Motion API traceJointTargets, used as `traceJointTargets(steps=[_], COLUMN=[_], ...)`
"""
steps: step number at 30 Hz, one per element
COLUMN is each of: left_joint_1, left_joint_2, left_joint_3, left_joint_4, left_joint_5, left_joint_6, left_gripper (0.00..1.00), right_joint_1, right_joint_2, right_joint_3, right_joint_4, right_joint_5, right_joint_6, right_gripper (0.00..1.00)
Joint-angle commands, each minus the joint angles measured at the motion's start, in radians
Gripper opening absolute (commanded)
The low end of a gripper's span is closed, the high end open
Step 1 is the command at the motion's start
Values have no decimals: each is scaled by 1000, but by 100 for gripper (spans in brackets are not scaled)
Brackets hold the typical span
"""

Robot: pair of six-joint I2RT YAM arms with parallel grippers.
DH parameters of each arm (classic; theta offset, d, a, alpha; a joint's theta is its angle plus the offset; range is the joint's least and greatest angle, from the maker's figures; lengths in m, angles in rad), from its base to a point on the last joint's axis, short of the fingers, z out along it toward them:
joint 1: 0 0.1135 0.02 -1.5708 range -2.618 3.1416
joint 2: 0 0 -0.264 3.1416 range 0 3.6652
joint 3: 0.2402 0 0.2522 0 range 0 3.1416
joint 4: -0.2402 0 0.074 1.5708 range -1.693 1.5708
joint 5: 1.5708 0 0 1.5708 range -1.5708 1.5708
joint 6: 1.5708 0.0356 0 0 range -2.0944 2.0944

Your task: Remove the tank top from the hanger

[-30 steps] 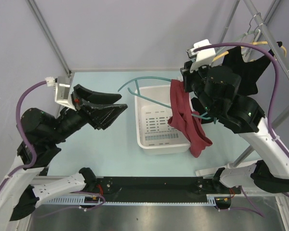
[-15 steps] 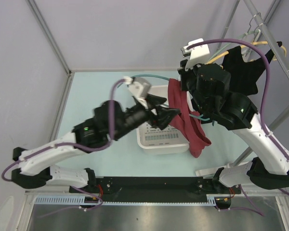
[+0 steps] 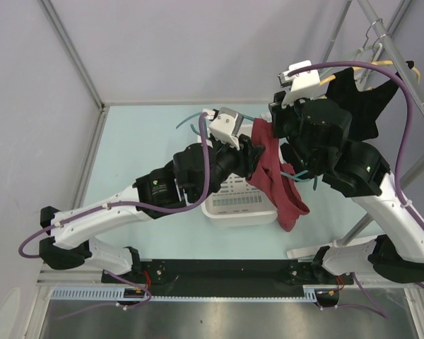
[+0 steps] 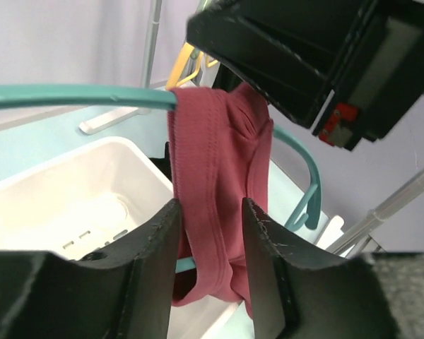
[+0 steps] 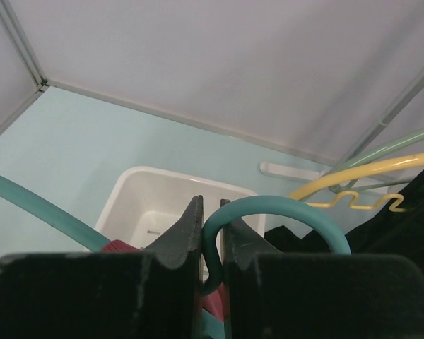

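In the overhead view the left arm [image 3: 106,210] stretches from the lower left of the frame up toward the centre, above the pale green worktop [image 3: 141,134]. The left fingers [image 4: 159,240] are parted and straddle the red tank top [image 4: 219,169]. In the left wrist view the cloth runs down through the gap and fills it from one finger to the other. Whether they press on it cannot be told.

The tank top is draped over the bar of a teal hanger [image 4: 78,95], in the air at the centre of the overhead frame. Its lower end hangs down by the right-hand edge of a white basket [image 3: 233,212] that stands on the worktop. One end of the hanger bar pokes out to the left of the arm, and its other end curls out from under the cloth on the right.

Further right, the right arm [image 3: 396,212] rises from the lower right corner and bends back over the basket. The right fingers [image 5: 184,236] are closed on the hanger's thin hook, which is pinched between the tips at the bottom centre of the right wrist view. From there the hook arcs up and off to the right.

In the upper right corner of the overhead view a black garment [image 3: 360,106] hangs on a yellow hanger [image 3: 381,63], just behind the right arm.
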Motion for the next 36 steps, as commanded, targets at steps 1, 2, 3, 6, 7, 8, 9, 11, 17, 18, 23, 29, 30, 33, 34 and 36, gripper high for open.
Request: traceJointTargets(steps=[1, 2, 3, 6, 7, 8, 9, 11, 17, 18, 23, 29, 30, 33, 34, 36], left_joint_1=[-5, -3, -3, -3, -3, -3, -3, -3, -3, -2, 12, 145, 164, 218, 228, 239], left_joint_2=[36, 42, 45, 54, 59, 62, 65, 68, 2, -12, -88, -216, -227, -247, -242, -231], left_joint_3=[67, 75, 82, 93, 107, 113, 121, 153, 214, 211, 179, 109, 103, 131, 142, 185], left_joint_4=[3, -4, -6, 6, 10, 10, 7, -4, -43, -46, -73, -98, -98, -86, -81, -66], left_joint_5=[-41, -41, -30, 5, 13, 20, 28, 32, 36, 22, -121, -90, -75, -2, 9, 40], left_joint_6=[-11, -9, -8, -6, -3, 2, 6, 18, 83, 94, 163, 141, 140, 160, 184, 209], left_gripper=[44, 43, 42, 28, 20, 16, 9, 0, 0, 0, 0, 0, 0, 0, 0, 0], right_joint_1=[7, 8, 8, 10, 11, 11, 11, 11, 10, 8, 10, 13, 13, 13, 15, 13], right_joint_2=[-38, -44, -46, -54, -57, -61, -69, -84, -164, -175, -251, -299, -299, -293, -291, -294], right_joint_3=[-8, -9, -11, -20, -23, -35, -43, -63, -158, -178, -213, -224, -219, -167, -154, -120], right_joint_4=[52, 50, 52, 49, 47, 48, 47, 49, 39, 35, 18, -10, -7, -1, 5, 38], right_joint_5=[-10, -10, -12, -7, -6, -6, 2, 19, 51, 53, 46, 51, 56, 83, 91, 105], right_joint_6=[29, 32, 32, 33, 33, 35, 35, 33, 39, 41, 59, 59, 56, 39, 35, 13], right_gripper=[0, 0, 0, 0, 0, 0, 0, 0, 0, 0, 0, 0, 0, 0, 0, 0])
